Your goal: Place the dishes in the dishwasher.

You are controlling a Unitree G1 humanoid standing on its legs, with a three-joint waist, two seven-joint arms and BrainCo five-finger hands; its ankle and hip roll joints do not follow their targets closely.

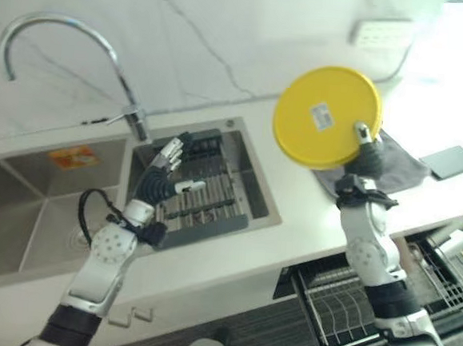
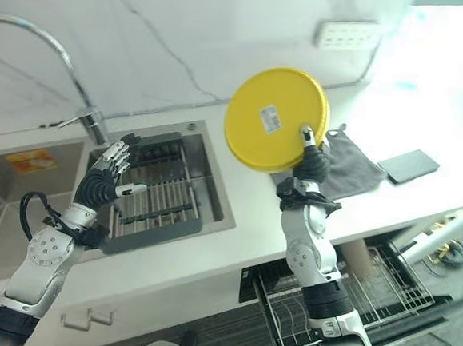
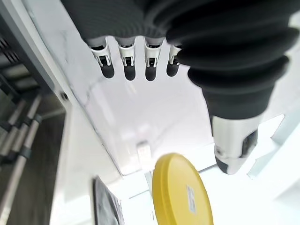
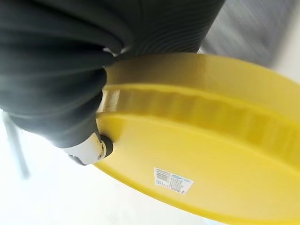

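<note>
One yellow plate (image 1: 326, 116) is up in the air above the table (image 1: 292, 218), gripped at its lower right edge by the right hand (image 2: 311, 157), whose thumb lies on the plate's underside and whose fingers are behind it. The plate stands almost upright with its bottom and a small label turned toward the camera. I think it is held by the rim this way so that it can later go edge-first between the wires of the dishwasher rack (image 1: 341, 310), which is pulled out below the table front on the robot's right.

The left hand (image 1: 160, 179) hovers over the dark drying rack (image 2: 161, 199) inside the sink (image 1: 20, 212). Its fingers are spread loosely and it holds nothing.

The table is white and smooth, the wall behind it pale marble with a socket (image 1: 381, 31). A curved tap (image 1: 73, 48) rises beside the sink. A grey cloth (image 2: 349, 162) lies under the raised plate, and a small dark flat object (image 2: 408, 165) lies near it.
</note>
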